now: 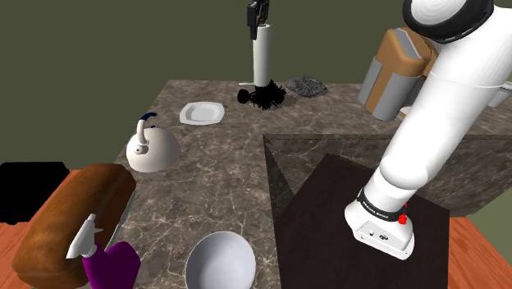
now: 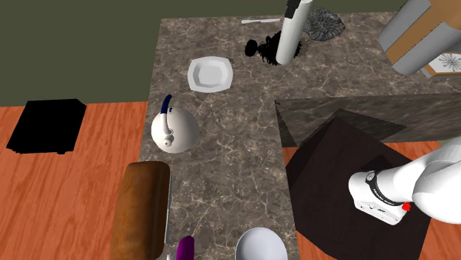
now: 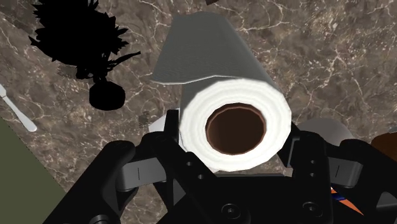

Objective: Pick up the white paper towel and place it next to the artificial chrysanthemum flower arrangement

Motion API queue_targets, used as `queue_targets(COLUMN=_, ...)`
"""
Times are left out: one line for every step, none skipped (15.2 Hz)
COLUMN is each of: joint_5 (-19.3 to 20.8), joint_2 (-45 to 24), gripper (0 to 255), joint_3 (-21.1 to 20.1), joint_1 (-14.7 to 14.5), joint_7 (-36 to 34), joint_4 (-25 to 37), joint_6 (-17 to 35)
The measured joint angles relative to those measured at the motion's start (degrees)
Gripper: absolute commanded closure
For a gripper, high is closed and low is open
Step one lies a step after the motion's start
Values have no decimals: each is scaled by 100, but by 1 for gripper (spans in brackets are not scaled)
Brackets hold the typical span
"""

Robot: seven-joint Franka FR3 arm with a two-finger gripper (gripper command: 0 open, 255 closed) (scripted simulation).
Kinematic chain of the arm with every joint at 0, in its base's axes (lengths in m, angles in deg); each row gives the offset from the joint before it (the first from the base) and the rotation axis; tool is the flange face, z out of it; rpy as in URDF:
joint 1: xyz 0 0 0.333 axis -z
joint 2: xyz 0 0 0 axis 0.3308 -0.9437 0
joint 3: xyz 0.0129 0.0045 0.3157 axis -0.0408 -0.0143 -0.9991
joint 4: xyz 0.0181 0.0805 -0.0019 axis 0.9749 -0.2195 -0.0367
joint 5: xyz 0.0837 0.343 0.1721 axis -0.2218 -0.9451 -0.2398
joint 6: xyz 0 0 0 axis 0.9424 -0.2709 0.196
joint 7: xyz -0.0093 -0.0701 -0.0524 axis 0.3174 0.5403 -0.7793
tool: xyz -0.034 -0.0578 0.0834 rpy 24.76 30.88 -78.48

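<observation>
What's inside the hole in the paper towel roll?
A brown tube lines the roll's hole. Deeper down it goes dark, so its bottom and the counter underneath cannot be seen.

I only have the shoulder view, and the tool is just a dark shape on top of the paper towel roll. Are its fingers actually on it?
Observer: Yes. In the wrist view the tool has a finger against each side of the white paper towel roll, near its top end.
Operator: From here the roll overlaps the black flower arrangement. Touching?
Observer: No. The wrist view shows bare marbled counter between the roll and the flower arrangement.
</observation>
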State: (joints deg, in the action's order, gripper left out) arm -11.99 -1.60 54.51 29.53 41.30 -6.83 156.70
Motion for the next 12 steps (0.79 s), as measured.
queue_targets(joint_5=-1, joint_2=12, gripper=255, joint_3=1, joint_1=1, joint_7=0, joint_4=-85, joint_6=74)
queue_targets(joint_5=-4, joint_2=52, gripper=255, joint_3=3, joint_1=4, joint_7=2, joint_4=-203, joint_6=151)
queue_targets(joint_5=-7, joint_2=87, gripper=255, joint_3=6, joint_1=8, joint_7=6, joint_4=-331, joint_6=245)
queue_targets(joint_5=-8, joint_2=114, gripper=255, joint_3=5, joint_1=7, joint_7=3, joint_4=-427, joint_6=315)
queue_targets(joint_5=-7, joint_2=124, gripper=255, joint_3=1, joint_1=3, joint_7=-9, joint_4=-528, joint_6=405)
queue_targets(joint_5=-8, joint_2=144, gripper=255, joint_3=-2, joint_1=0, joint_7=-18, joint_4=-638, joint_6=494)
queue_targets(joint_5=-11, joint_2=164, gripper=255, joint_3=4, joint_1=7, joint_7=-7, joint_4=-747, joint_6=584)
queue_targets(joint_5=-12, joint_2=193, gripper=255, joint_3=6, joint_1=9, joint_7=-7, joint_4=-871, joint_6=677)
queue_targets(joint_5=-11, joint_2=192, gripper=255, joint_3=4, joint_1=7, joint_7=-12, joint_4=-945, joint_6=754)
queue_targets(joint_5=-14, joint_2=225, gripper=255, joint_3=6, joint_1=9, joint_7=-10, joint_4=-1056, joint_6=831)
queue_targets(joint_5=-14, joint_2=220, gripper=255, joint_3=9, joint_1=13, joint_7=-5, joint_4=-1122, joint_6=904)
queue_targets(joint_5=-13, joint_2=222, gripper=255, joint_3=10, joint_1=14, joint_7=-7, joint_4=-1199, joint_6=979)
